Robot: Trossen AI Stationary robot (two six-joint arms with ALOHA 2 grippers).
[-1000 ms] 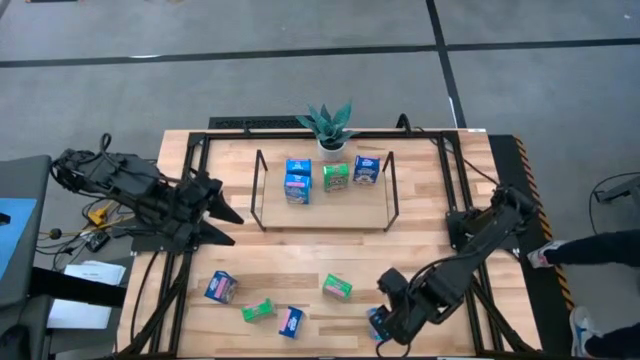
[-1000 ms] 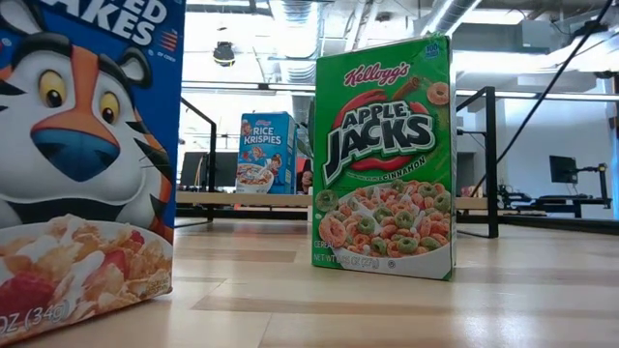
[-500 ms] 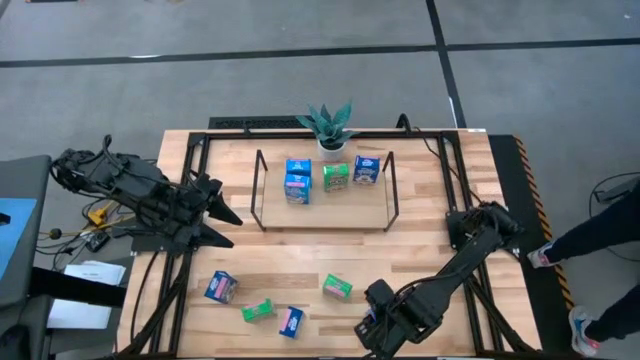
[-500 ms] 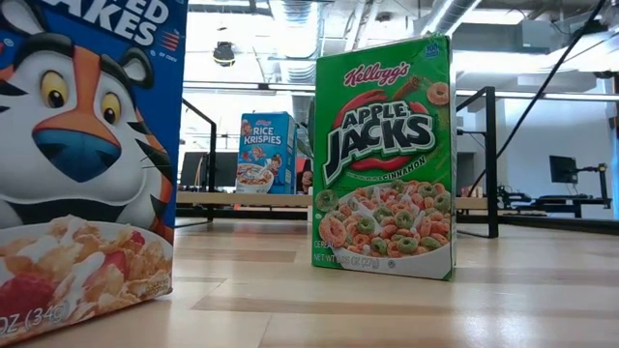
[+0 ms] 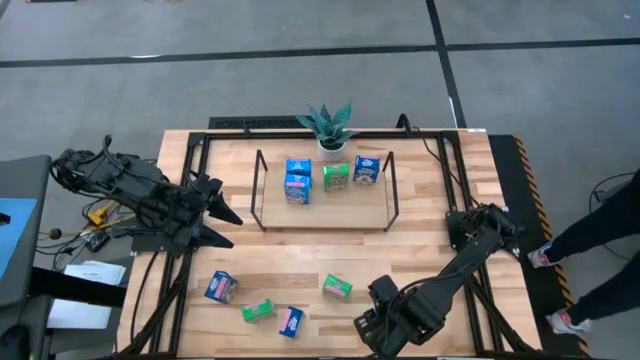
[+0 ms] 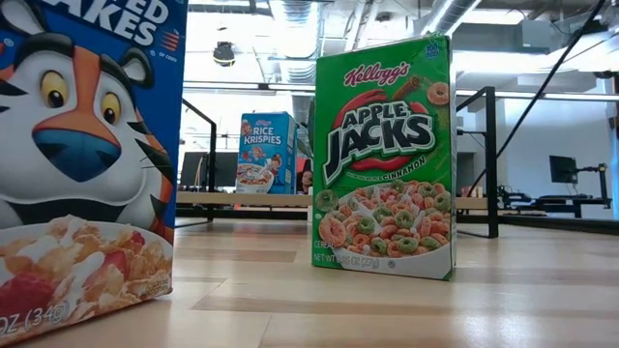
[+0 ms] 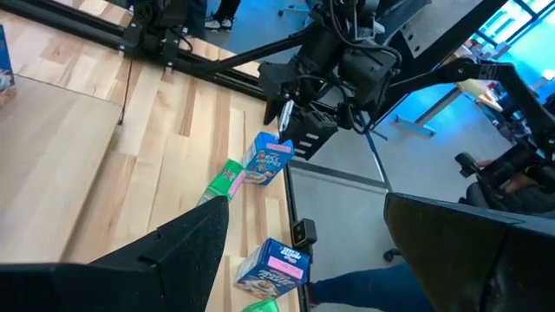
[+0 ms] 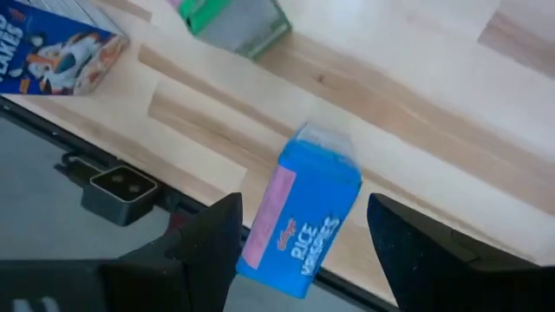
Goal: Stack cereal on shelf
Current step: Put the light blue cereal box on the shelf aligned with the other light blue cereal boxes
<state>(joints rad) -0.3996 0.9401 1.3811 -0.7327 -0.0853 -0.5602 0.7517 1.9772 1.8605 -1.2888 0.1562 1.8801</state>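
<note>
The shelf (image 5: 322, 212) stands at the table's far middle and holds three blue boxes (image 5: 297, 178) (image 5: 366, 168) and one green box (image 5: 336, 177). Two blue boxes (image 5: 220, 287) (image 5: 290, 321) and two green boxes (image 5: 257, 311) (image 5: 337, 288) lie loose near the front edge. My right gripper (image 5: 368, 328) is open at the front edge, with its fingers still above a blue Rice Krispies box (image 8: 303, 225). My left gripper (image 5: 228, 227) is open and empty at the table's left side. My right gripper comes from above with its fingers (image 8: 208, 251) still above the blue box (image 8: 260, 234). They do not touch it. The box lies askew below them at the table's front edge.
A potted plant (image 5: 328, 125) stands behind the shelf. A black frame (image 5: 440, 170) runs round the table. A person's legs (image 5: 600, 250) show off the table's right side. In the low view a Frosted Flakes box (image 6: 77, 155) and an Apple Jacks box (image 6: 384, 159) stand close to the camera.
My right gripper has gone a little toward the table's left and near edges, along the front edge. The person at the right has moved.
</note>
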